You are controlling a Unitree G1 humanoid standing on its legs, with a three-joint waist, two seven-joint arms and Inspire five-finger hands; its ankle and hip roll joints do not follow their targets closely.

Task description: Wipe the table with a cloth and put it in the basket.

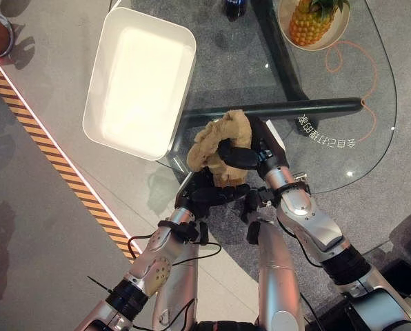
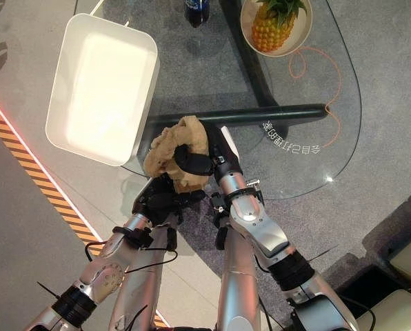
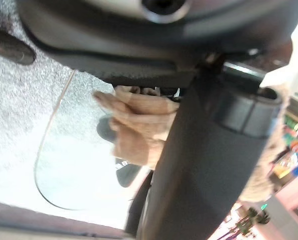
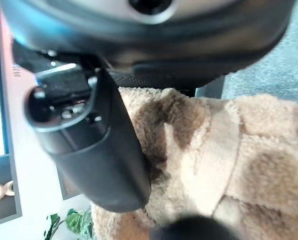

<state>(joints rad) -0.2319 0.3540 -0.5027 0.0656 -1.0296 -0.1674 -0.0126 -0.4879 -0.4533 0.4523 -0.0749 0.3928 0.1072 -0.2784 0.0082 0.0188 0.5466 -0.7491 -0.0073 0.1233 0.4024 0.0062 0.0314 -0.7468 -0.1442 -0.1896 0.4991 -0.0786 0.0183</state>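
Note:
A tan fluffy cloth [image 1: 216,138] hangs bunched over the near corner of the glass table [image 1: 329,124], just right of the white basket [image 1: 140,83]. My right hand [image 1: 241,157] is shut on it from the right, thumb wrapped across its middle; the right wrist view shows that thumb [image 4: 99,145] pressed into the cloth [image 4: 214,150]. My left hand [image 1: 209,195] sits directly beneath, fingers spread at the lower edge of the cloth. In the left wrist view the cloth [image 3: 139,125] shows on both sides of the thumb [image 3: 204,165]. The basket holds nothing.
A bowl with a pineapple [image 1: 309,21] and a dark bottle [image 1: 234,7] stand at the table's far side. A dark bar [image 1: 295,108] runs under the glass. A thin orange cord [image 1: 364,69] loops at the right. Striped tape [image 1: 61,165] crosses the floor on the left.

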